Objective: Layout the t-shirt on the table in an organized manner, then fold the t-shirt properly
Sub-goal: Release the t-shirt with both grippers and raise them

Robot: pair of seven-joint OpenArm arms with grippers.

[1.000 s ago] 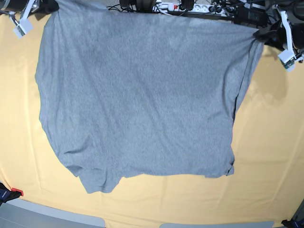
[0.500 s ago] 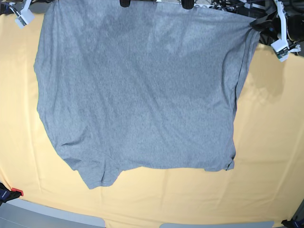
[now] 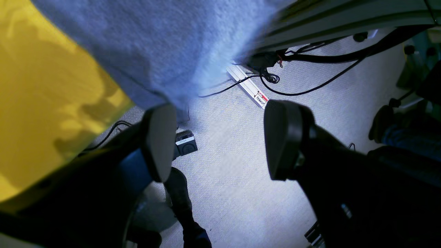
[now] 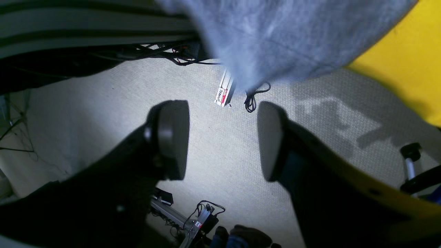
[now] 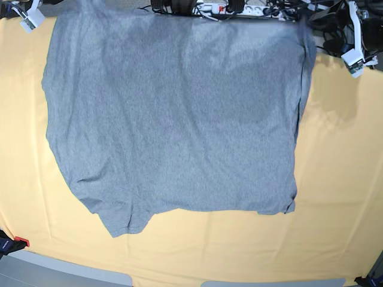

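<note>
The t-shirt (image 5: 173,113) lies spread on the table (image 5: 341,179), plain grey side up, its far hem at the table's back edge and one sleeve pointing toward the front left. In the left wrist view my left gripper (image 3: 222,139) stands open past the table's edge, with nothing between its fingers; a shirt corner (image 3: 155,44) hangs just above the left pad (image 3: 160,141). My right gripper (image 4: 220,139) is also open and empty, with the other shirt corner (image 4: 282,38) above it. In the base view the right arm's white end (image 5: 29,17) sits top left and the left arm's white end (image 5: 354,57) top right.
Beyond the table's far edge are a power strip (image 5: 221,8) and tangled cables (image 3: 275,69) on grey carpet. A shoe (image 3: 179,193) stands on the floor below the left gripper. A red-and-black clamp (image 5: 13,243) sits at the front left corner.
Both grippers have opened and let go of the shirt's far corners. The far right corner still hangs past the table's edge, and the far hem has not yet settled.
</note>
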